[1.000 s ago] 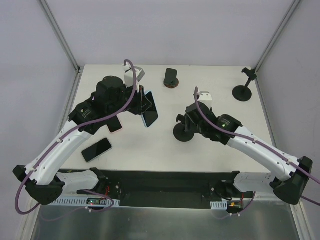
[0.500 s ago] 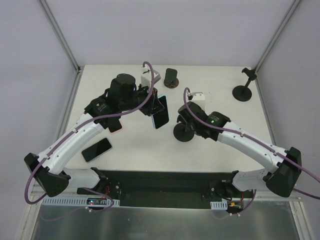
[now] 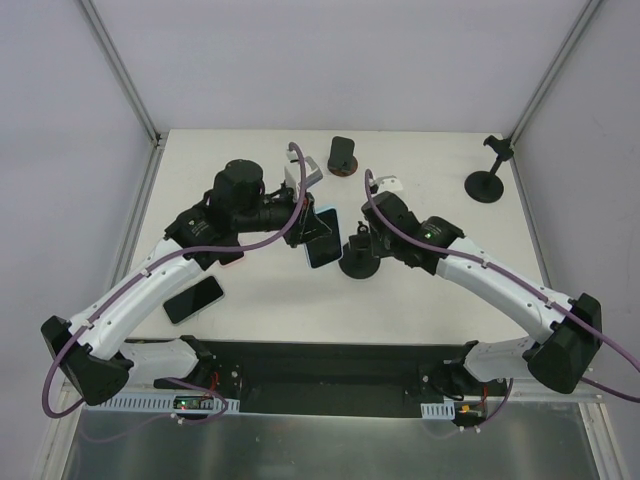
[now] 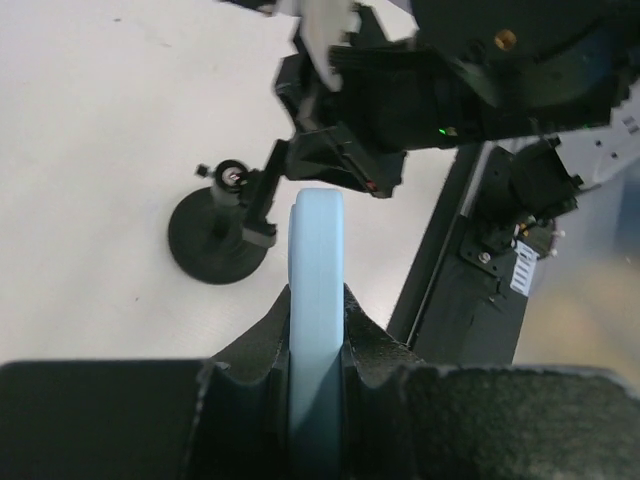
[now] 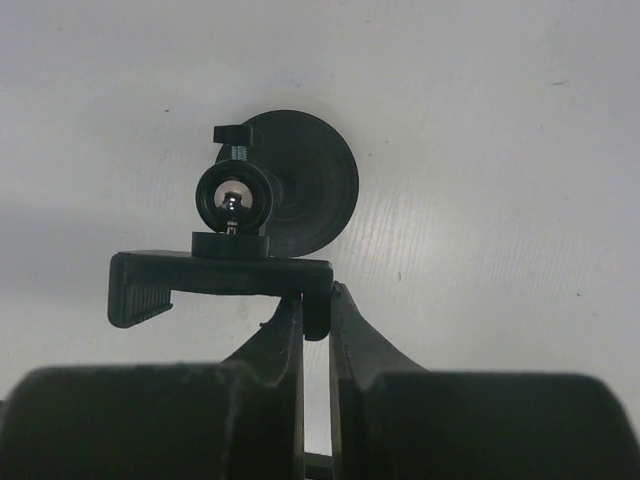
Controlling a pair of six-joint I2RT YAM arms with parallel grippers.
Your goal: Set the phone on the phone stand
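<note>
My left gripper (image 3: 310, 222) is shut on a light-blue phone (image 3: 322, 239) and holds it edge-up above the table. In the left wrist view the phone's edge (image 4: 317, 300) stands pinched between the jaws (image 4: 317, 335). The black phone stand (image 3: 358, 258), with a round base, stands just right of the phone. In the left wrist view it (image 4: 220, 235) lies ahead and to the left. My right gripper (image 3: 372, 235) is shut on the end of the stand's clamp bracket (image 5: 220, 280), above the round base (image 5: 305, 180).
A black phone (image 3: 194, 299) lies at the near left, and another phone (image 3: 228, 256) is partly hidden under my left arm. A second black stand (image 3: 486, 180) is at the far right. A small dark stand with no phone on it is at the back centre.
My left gripper has carried the blue phone right and lower, close to the stand. My right gripper has shifted left with the stand it grips.
</note>
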